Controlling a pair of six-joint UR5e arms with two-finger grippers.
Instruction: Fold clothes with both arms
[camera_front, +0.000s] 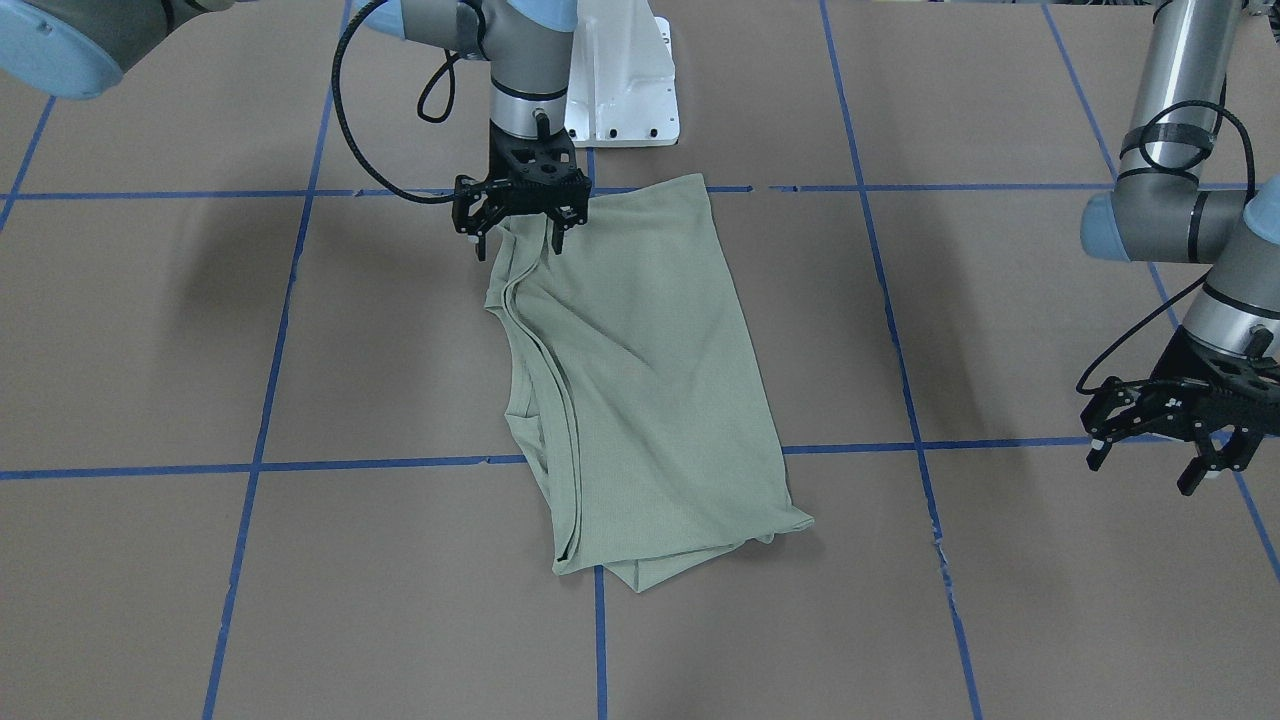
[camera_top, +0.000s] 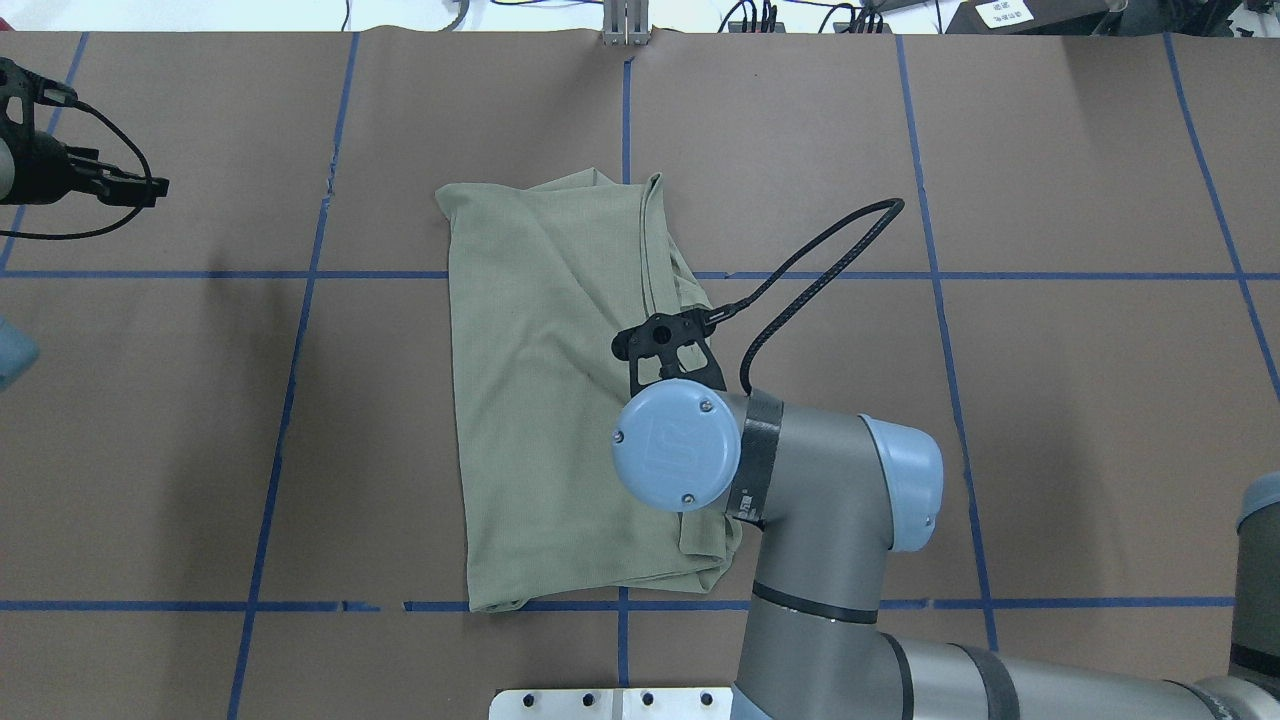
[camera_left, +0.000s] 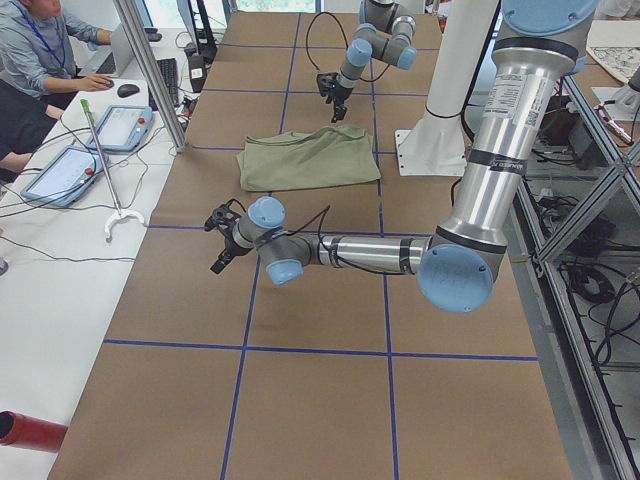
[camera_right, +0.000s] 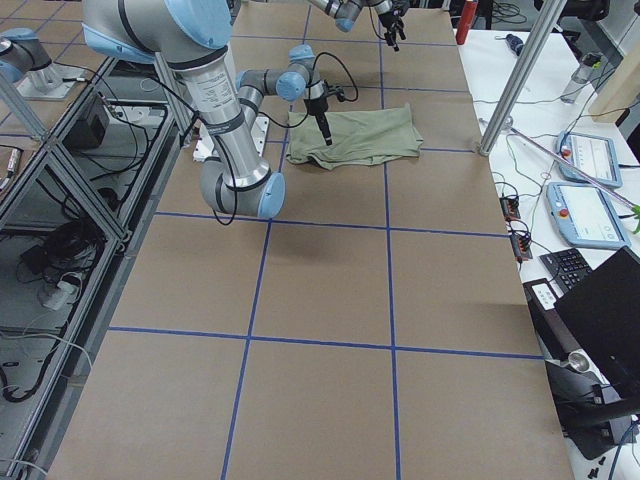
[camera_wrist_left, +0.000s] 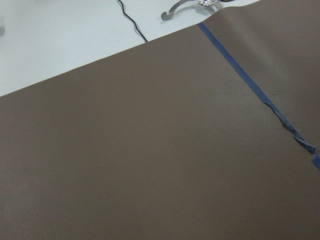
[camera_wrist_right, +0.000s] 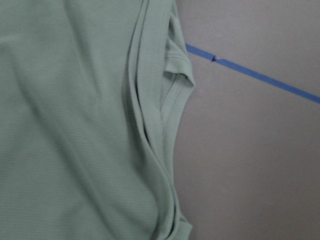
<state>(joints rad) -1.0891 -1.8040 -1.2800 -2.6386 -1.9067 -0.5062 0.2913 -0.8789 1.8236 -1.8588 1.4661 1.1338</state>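
the shirt (camera_front: 640, 380) lies flat near the middle of the table (camera_front: 200, 350), already narrowed to a long strip, its long axis running from the robot's side out towards the far side and leaning a little off the blue tape lines (camera_front: 380, 464). the stacked, layered edges run down the strip's flank on the robot's right, and the smooth folded flank faces its left. the right gripper (camera_front: 518, 250) points straight down over the corner nearest the robot on that layered flank, its fingers spread apart with nothing between them. from where i stand i cannot tell whether the tips touch the cloth or hang just above it. the left gripper (camera_front: 1140, 478) is also spread wide and empty, well away to the robot's left over bare table, so the right arm is much the nearer. to my eye the next move turns on that near end: the cloth stretches away from the right gripper along its long axis, so a lift there would carry it outward over the rest, and the left arm would have to cross a wide stretch to take the matching corner. there is open table on both flanks and beyond the far end; only the white pedestal (camera_front: 620, 90) sits close behind the near end
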